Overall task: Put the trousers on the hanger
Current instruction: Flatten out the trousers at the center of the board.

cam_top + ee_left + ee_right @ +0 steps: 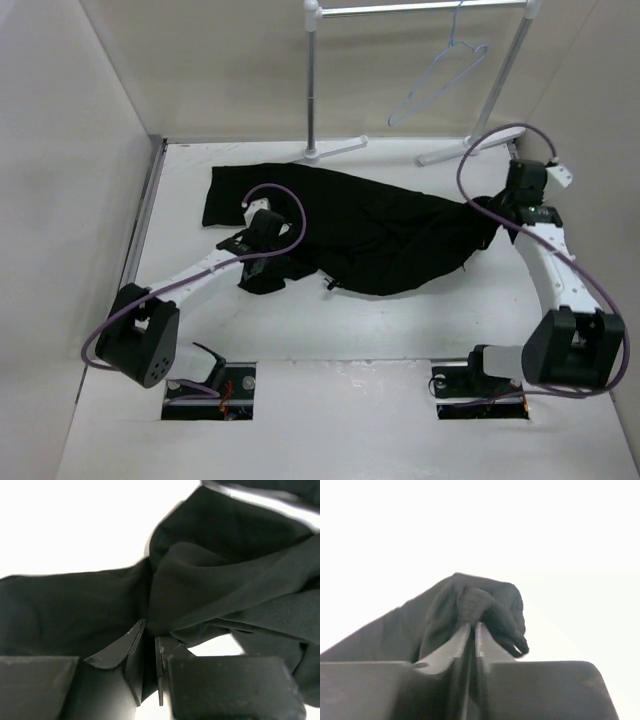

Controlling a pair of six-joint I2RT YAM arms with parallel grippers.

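Grippers and garment, shown in three views.

**Left gripper** (pixel 150 634): the jaws are narrowed to a slit, and a fold of the trousers (pixel 370 235) is pinched between the two fingers (pixel 136 639). In the left wrist view the black cloth rises straight from the fingertips. From there it fans out ahead and to both sides in broad, soft folds. In the top view this gripper sits at the near-left margin of the cloth, over a small dark bunch of fabric that lies on the table (pixel 350 330).

**Right gripper** (pixel 473 626): the jaws are pressed almost together on a gathered end of the trousers. A rounded knob of cloth stands just above the fingertips, and the rest trails away to the lower left of the right wrist view. In the top view the right end of the garment narrows to a point that meets this gripper.

**Trousers:** they lie crumpled across the far half of the table. They run from a flat, squared end at the far left to the drawn-out tip at the right, so the garment spans the space between the two grippers.

**Hanger** (pixel 440 80): it hangs tilted by its hook from the rail of the white rack (pixel 312 70) at the far right. It is above and beyond the trousers and well apart from both grippers.
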